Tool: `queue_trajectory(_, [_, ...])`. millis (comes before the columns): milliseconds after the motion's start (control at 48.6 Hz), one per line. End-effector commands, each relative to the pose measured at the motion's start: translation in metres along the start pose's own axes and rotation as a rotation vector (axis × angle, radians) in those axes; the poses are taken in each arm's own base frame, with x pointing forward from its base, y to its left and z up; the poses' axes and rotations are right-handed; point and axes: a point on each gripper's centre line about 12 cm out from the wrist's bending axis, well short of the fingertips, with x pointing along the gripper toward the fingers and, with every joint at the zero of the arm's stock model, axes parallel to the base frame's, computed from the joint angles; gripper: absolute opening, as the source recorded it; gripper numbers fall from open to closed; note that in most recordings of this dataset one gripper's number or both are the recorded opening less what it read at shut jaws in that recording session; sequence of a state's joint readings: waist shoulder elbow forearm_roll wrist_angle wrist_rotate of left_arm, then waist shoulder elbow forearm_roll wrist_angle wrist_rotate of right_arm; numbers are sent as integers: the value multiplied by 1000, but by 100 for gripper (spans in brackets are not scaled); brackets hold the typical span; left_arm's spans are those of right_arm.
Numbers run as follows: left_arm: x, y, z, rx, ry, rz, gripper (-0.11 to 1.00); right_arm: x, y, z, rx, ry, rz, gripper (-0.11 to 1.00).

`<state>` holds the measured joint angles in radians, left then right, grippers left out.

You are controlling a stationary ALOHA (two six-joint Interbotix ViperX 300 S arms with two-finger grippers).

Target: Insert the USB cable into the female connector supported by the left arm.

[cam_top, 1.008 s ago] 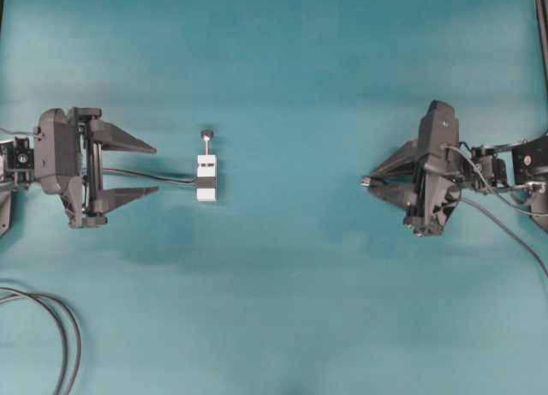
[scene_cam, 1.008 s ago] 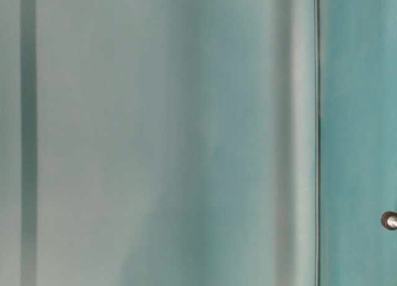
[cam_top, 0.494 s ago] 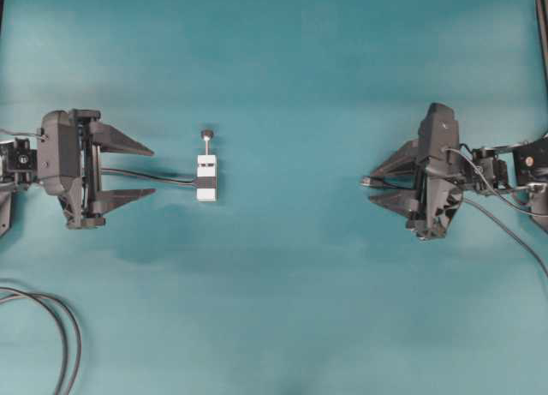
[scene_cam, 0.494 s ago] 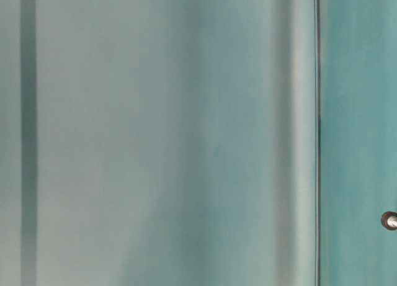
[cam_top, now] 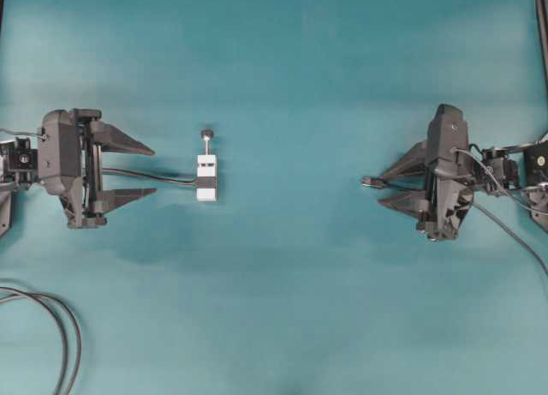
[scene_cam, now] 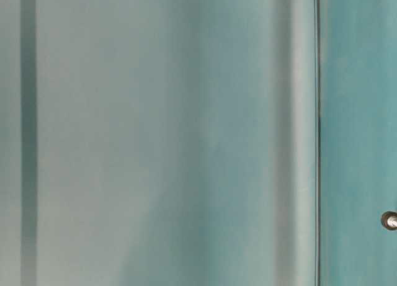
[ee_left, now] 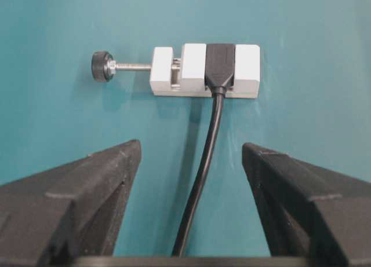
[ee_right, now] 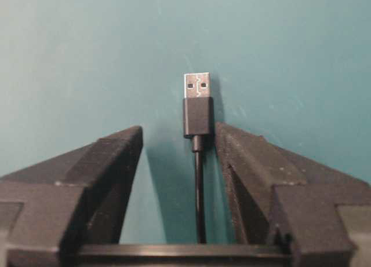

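On the teal desk point(cam_top: 282, 69) the USB cable point(ee_right: 197, 108) lies between the spread jaws of the right gripper point(ee_right: 177, 141), ungrasped, well apart from the female connector point(cam_top: 206, 178) before the wide-open left gripper point(cam_top: 154, 170); close squarely on the plug body.

Plain teal tabletop point(cam_top: 282, 309), evenly lit; looped black cables point(cam_top: 60, 335) at lower-left corner.

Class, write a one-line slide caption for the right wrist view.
USB cable lying on the teal table, its metal-tipped plug just beyond the open right end effector, cord running back between the two fingers.
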<state>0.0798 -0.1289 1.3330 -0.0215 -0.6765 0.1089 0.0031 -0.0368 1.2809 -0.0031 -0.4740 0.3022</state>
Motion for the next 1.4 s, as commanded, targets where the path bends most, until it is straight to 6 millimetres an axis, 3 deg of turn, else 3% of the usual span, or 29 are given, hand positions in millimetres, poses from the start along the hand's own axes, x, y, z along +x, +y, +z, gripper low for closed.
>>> queue_trajectory(0, [2, 1, 7, 12, -27, 6, 82, 0, 1, 1, -5, 3, 3, 55])
queue_trajectory(309, [2, 1, 6, 11, -26, 5, 82, 2, 3, 5, -6, -10, 8, 39])
queue_trajectory(906, [1, 1, 5, 11, -23, 5, 82, 16, 5, 10, -16, 5, 6, 38])
queue_trajectory(1111, [0, 1, 4, 13, -18, 2, 82, 15, 5, 9, -46, 10, 6, 25])
queue_trajectory(1379, [0, 1, 4, 12, -18, 4, 82, 19, 9, 23, -115, 19, 2, 25])
